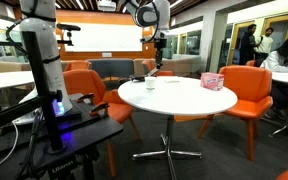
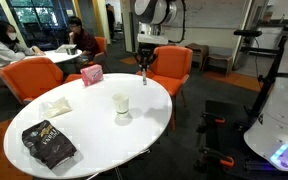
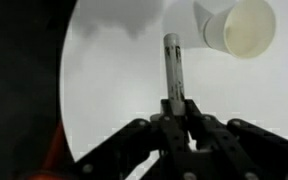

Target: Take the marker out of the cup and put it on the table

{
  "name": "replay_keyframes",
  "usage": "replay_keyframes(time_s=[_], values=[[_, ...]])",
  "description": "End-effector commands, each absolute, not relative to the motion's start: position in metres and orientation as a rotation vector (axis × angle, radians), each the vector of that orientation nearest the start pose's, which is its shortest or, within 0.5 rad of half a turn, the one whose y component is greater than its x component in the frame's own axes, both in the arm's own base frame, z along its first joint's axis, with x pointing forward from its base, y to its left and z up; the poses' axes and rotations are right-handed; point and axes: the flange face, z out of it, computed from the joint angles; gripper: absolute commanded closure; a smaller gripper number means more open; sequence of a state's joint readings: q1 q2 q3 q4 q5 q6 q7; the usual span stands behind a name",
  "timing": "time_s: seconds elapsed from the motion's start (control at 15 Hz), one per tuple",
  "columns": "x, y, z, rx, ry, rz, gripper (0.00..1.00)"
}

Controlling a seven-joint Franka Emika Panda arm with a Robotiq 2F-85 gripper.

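Note:
My gripper (image 3: 172,106) is shut on the marker (image 3: 171,65), which sticks out past the fingertips. In both exterior views the gripper (image 1: 159,47) (image 2: 144,56) hangs above the far edge of the round white table (image 1: 179,102) (image 2: 89,130), with the marker (image 1: 157,66) (image 2: 144,74) pointing down and its tip well above the tabletop. The small whitish cup (image 1: 150,83) (image 2: 121,108) (image 3: 238,27) stands upright on the table, apart from the marker, and looks empty in the wrist view.
A pink patterned box (image 1: 213,80) (image 2: 91,74) stands near the table's edge. A black bag (image 2: 49,143) and a white napkin (image 2: 56,103) lie on the table. Orange chairs (image 1: 246,90) ring it. People sit at another table (image 2: 24,50).

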State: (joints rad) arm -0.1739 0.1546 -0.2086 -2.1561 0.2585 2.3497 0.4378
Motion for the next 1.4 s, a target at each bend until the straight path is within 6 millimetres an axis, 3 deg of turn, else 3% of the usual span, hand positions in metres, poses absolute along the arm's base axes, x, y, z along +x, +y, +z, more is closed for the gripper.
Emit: replay_keyframes(time_s=[0.0, 0.47, 0.67, 1.27, 1.33], values=[[0.518, -0.221, 0.308, -2.633, 1.365, 0.127, 0.95], [0.529, -0.210, 0.240, -2.563, 1.154, 0.192, 0.95], [0.535, -0.213, 0.214, -2.561, 1.181, 0.260, 0.95], [0.542, -0.241, 0.174, -2.501, 1.217, 0.393, 0.95], [0.544, -0.243, 0.173, -2.515, 1.222, 0.377, 0.82]])
